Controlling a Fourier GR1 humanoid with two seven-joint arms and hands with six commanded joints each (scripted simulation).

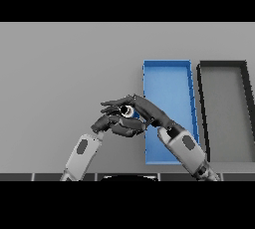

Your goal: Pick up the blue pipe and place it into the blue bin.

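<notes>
The blue pipe (130, 112) shows as a short blue tube with a pale end, just left of the blue bin (167, 64). My right hand (148, 113) reaches in from the lower right over the bin's left wall, with its fingers above the pipe and its thumb below, curled round it. My left hand (103, 122) lies close beside it on the left, fingers also round the pipe. Most of the pipe is hidden by the right hand's fingers. The blue bin is a long open tray, and nothing shows inside it.
A black bin (223, 64) of the same shape stands right of the blue bin, nearly touching it. The grey table (64, 73) stretches to the left and behind the hands.
</notes>
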